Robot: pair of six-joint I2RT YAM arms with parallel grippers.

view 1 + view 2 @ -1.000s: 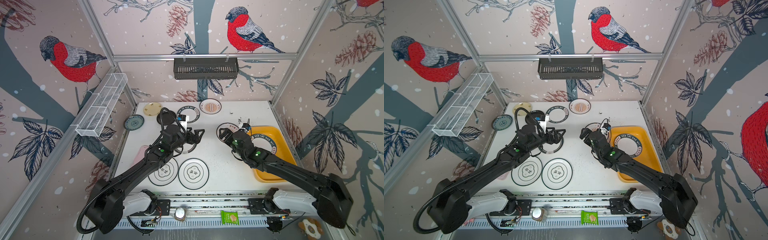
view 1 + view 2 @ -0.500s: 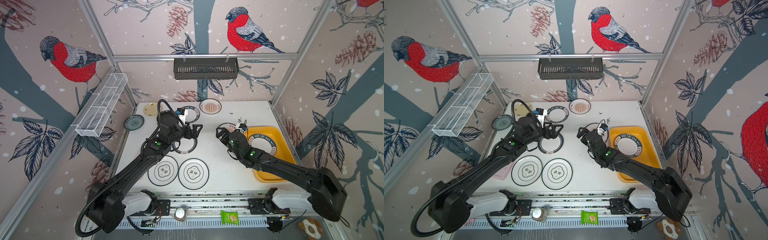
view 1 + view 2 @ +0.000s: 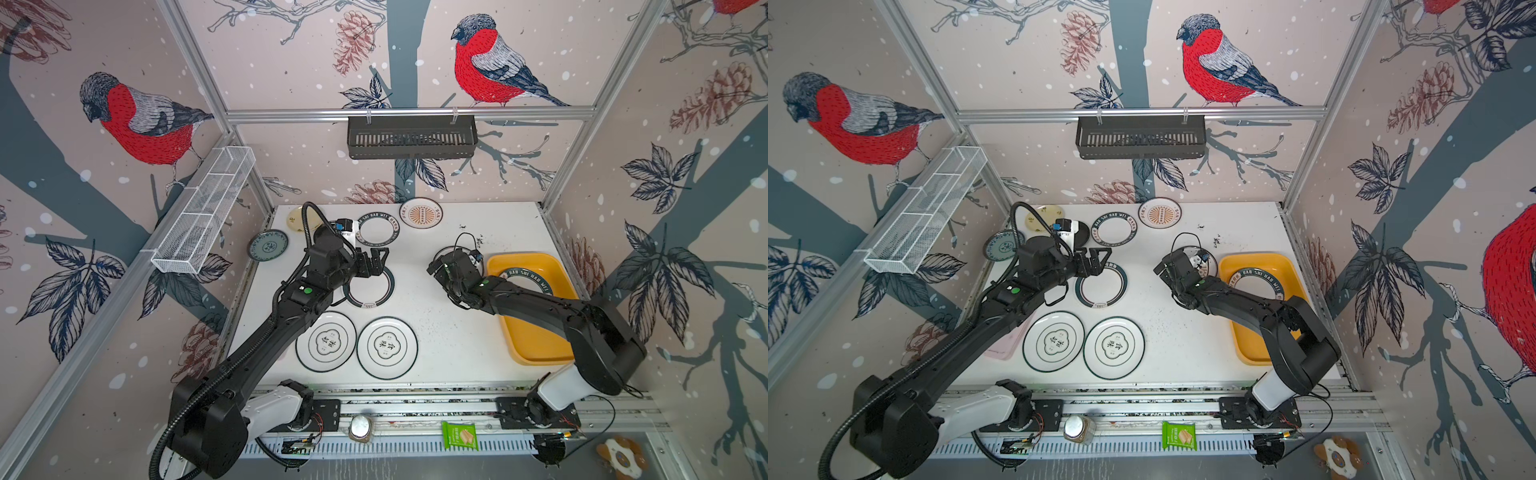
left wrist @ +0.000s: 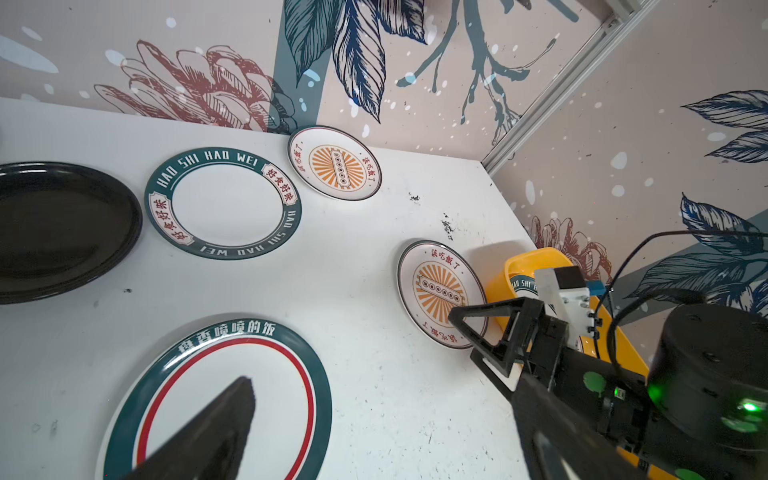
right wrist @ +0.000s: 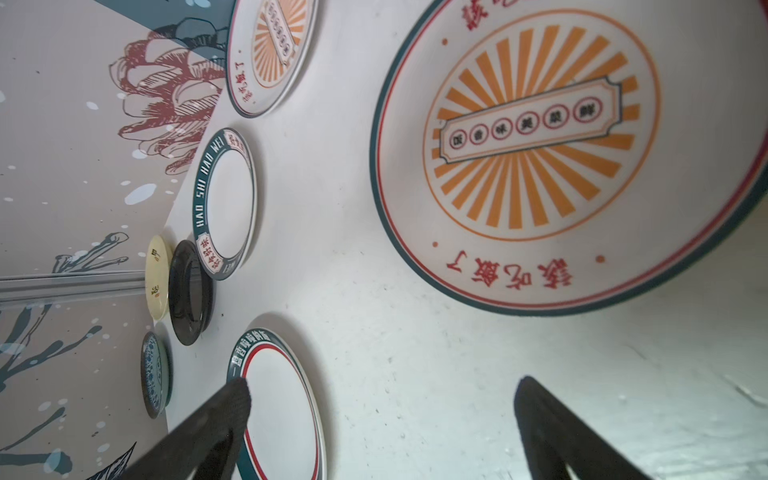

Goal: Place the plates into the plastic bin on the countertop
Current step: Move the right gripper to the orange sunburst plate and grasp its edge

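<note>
Over on the left of the white countertop [image 3: 449,332], a blue-grey plate [image 3: 268,245], a cream plate [image 3: 294,218] and a black plate [image 4: 62,232] are sitting near the back corner. Next to them, the left gripper [image 3: 376,255] is hanging above a plate with a green and red ring [image 3: 389,286]. Its fingers are spread wide and holding nothing. Two emblem plates [image 3: 326,340] [image 3: 387,347] are lying side by side at the front. At the back, a green-lettered plate [image 3: 379,215] and a sunburst plate [image 3: 420,213] are lying flat. Further right, the right gripper [image 5: 382,390] is hovering wide open and empty, pointing at a second sunburst plate [image 4: 440,291]. That plate is sitting just beside the yellow bin [image 3: 536,345]. One more lettered plate [image 3: 528,272] is lying inside the bin, at its far end.
</note>
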